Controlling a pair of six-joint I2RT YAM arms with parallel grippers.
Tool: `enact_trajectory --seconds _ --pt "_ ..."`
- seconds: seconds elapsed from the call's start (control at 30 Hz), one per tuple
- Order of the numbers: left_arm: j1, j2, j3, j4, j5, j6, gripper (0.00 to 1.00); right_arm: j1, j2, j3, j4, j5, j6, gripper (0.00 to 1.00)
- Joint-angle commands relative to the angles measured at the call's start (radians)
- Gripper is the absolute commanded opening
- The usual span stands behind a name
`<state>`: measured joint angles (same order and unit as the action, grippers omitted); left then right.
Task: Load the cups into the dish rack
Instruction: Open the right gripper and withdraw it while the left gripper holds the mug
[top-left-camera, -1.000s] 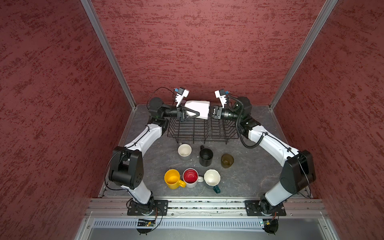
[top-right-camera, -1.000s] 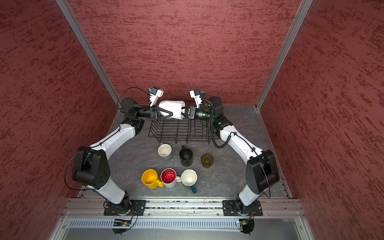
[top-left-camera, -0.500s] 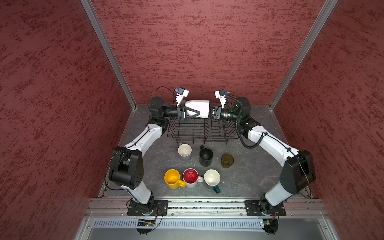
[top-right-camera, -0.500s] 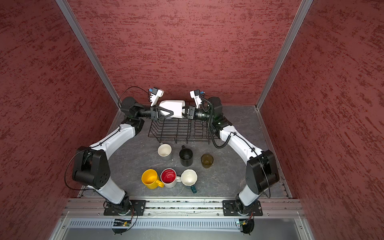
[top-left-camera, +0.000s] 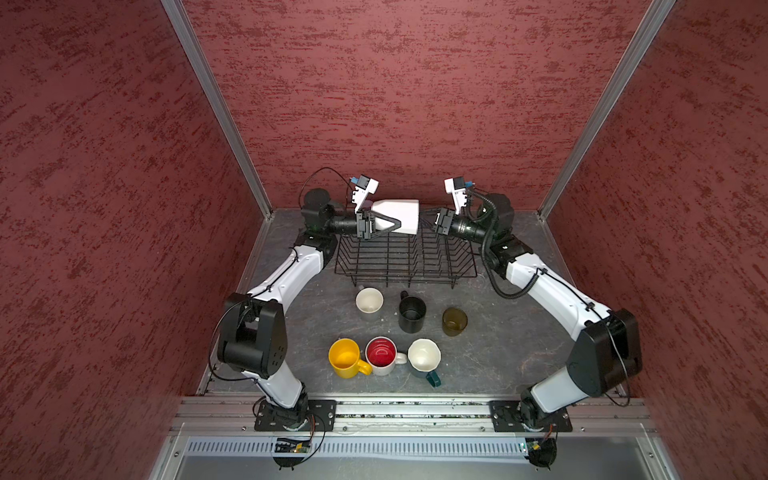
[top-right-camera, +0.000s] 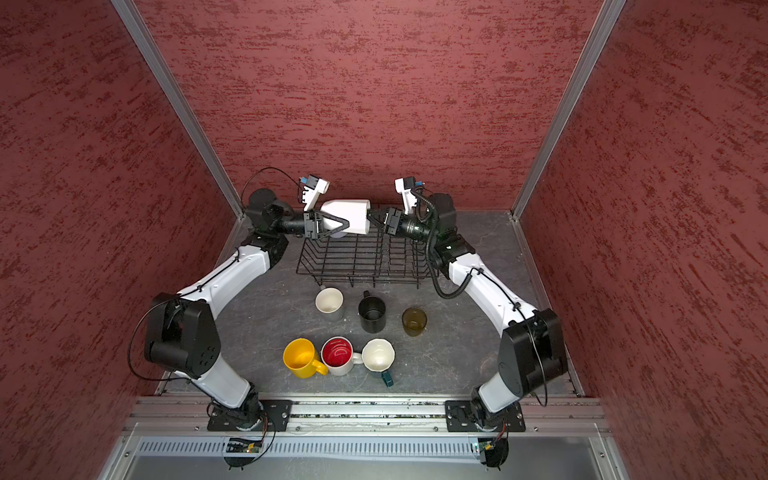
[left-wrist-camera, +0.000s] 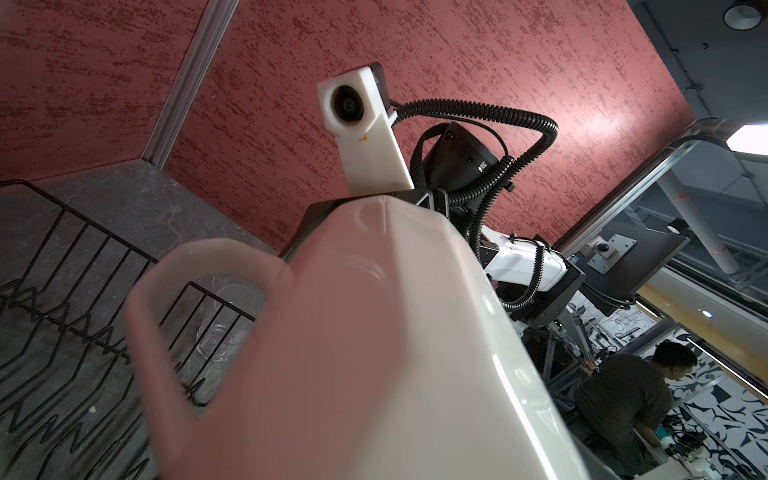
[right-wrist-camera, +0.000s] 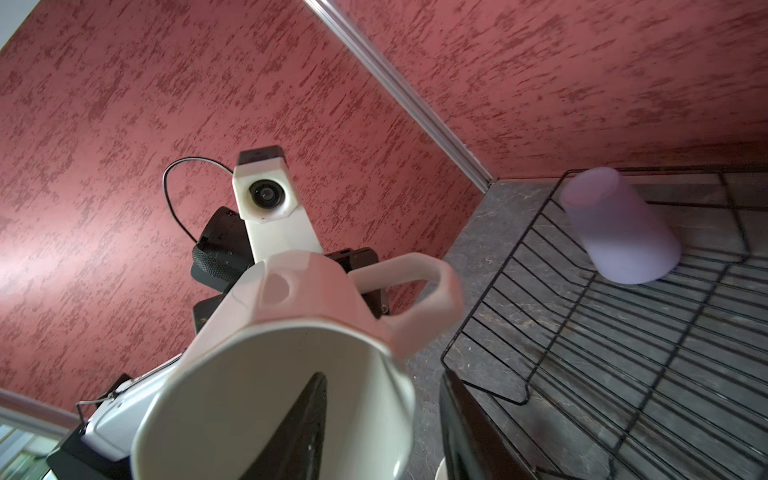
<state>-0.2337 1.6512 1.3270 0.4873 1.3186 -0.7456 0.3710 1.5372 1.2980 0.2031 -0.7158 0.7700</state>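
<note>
Left fingers (top-left-camera: 397, 223): held level, gripping white faceted mug (top-left-camera: 405, 212) sideways above dish rack (top-left-camera: 415, 275).
Right fingers (right-wrist-camera: 299, 428): level, parted, one inside mug's mouth.

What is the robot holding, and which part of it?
The left end effector grips the white faceted mug around its body, base end; the right end effector holds nothing.

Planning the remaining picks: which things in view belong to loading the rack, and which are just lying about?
Job:
white faceted mug, dish rack, lavender cup and clear glass already in the rack, grey cup, black mug, amber glass, yellow mug, red-lined mug, teal mug.

Just there:
person, dark mounted panel, both beyond the cell.
</note>
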Motion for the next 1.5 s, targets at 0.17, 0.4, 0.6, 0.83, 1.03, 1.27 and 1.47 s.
enact_trajectory --seconds 0.17,0.4,0.6,0.83,1.03,1.27,1.47 --pt "0.002 0.044 0.16 -0.314 -0.109 0.166 0.0 -0.103 -0.179 -0.091 -0.173 0.241 -0.087 0.72" --pt "-0.012 0.128 0.302 -0.575 -0.207 0.241 0.0 -0.145 -0.247 -0.06 -0.466 0.511 -0.296 0.8" --pt "-0.045 0.192 0.422 -0.808 -0.346 0.347 0.0 -0.158 -0.164 0.034 -0.648 0.646 -0.417 0.74" --pt "-0.07 0.269 0.57 -1.019 -0.511 0.417 0.0 -0.161 -0.027 0.097 -0.694 0.698 -0.488 0.66" --pt "-0.097 0.343 0.693 -1.139 -0.667 0.44 0.0 -0.163 0.103 0.155 -0.705 0.73 -0.527 0.64" --pt "-0.129 0.392 0.782 -1.188 -0.794 0.458 0.0 -0.188 0.201 0.171 -0.675 0.701 -0.528 0.59" --pt "-0.149 0.418 0.821 -1.204 -0.88 0.474 0.0 -0.21 0.266 0.181 -0.653 0.684 -0.529 0.54"
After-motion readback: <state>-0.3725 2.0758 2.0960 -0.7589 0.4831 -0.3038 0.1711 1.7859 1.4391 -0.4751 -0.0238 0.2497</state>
